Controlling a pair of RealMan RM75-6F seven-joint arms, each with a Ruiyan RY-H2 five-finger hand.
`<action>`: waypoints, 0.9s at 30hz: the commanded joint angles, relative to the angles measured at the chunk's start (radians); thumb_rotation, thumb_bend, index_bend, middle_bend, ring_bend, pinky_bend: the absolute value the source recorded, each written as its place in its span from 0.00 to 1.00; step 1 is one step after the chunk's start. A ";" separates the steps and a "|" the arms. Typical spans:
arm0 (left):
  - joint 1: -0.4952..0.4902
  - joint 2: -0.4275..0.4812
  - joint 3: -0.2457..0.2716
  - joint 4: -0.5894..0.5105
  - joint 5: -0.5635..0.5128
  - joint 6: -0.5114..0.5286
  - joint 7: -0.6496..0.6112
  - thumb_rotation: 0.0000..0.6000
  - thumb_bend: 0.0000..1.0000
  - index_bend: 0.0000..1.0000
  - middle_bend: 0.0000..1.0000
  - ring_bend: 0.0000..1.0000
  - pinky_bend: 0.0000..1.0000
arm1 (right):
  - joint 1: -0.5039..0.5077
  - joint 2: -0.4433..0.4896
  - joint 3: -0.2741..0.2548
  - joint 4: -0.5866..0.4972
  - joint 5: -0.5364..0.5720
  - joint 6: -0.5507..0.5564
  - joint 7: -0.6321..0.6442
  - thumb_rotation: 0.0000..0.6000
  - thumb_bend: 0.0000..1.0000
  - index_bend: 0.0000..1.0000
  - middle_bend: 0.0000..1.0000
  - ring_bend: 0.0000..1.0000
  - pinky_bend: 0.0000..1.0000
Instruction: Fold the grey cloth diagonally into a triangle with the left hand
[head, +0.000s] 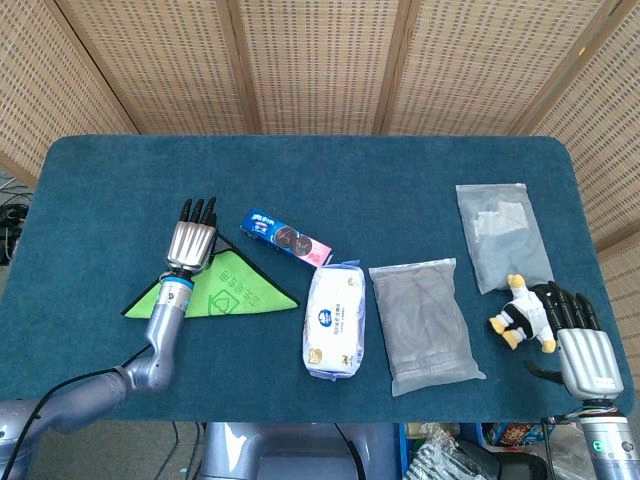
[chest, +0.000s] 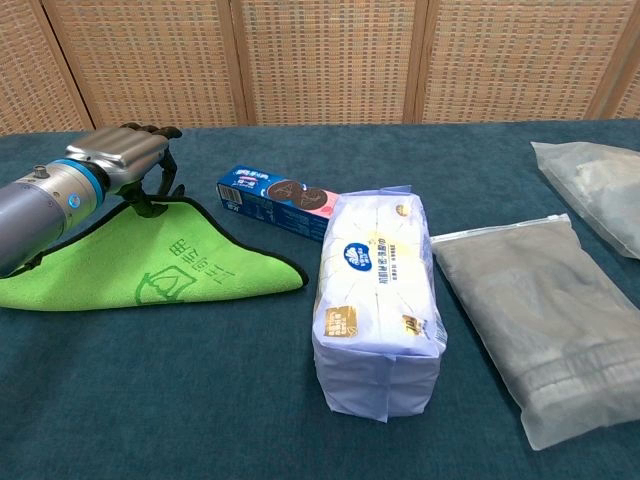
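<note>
The cloth (head: 225, 293) lies on the blue table as a flat triangle, green side up with a thin grey edge. In the chest view the cloth (chest: 170, 270) points its top corner under my left hand (chest: 115, 155). That hand pinches the corner between thumb and curled fingers. From the head view my left hand (head: 192, 243) sits at the triangle's upper left tip. My right hand (head: 583, 350) rests open at the table's near right edge, holding nothing.
A blue cookie box (head: 287, 238) lies just right of the cloth's tip. A white tissue pack (head: 334, 320) stands beside the cloth. Further right are a grey bagged garment (head: 424, 322), a clear bag (head: 503, 238) and a small plush toy (head: 525, 315) touching my right hand.
</note>
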 joint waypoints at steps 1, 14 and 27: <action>-0.009 -0.001 -0.003 0.011 -0.008 -0.004 -0.006 1.00 0.52 0.68 0.00 0.00 0.00 | 0.001 -0.001 -0.001 -0.001 0.003 -0.004 -0.006 1.00 0.00 0.00 0.00 0.00 0.00; -0.047 -0.027 0.001 0.078 -0.039 -0.034 -0.009 1.00 0.52 0.68 0.00 0.00 0.00 | 0.002 -0.005 -0.003 -0.003 0.002 -0.003 -0.019 1.00 0.00 0.00 0.00 0.00 0.00; -0.062 -0.049 0.001 0.139 -0.069 -0.044 -0.012 1.00 0.52 0.42 0.00 0.00 0.00 | 0.002 -0.005 -0.006 -0.005 -0.007 0.000 -0.021 1.00 0.00 0.00 0.00 0.00 0.00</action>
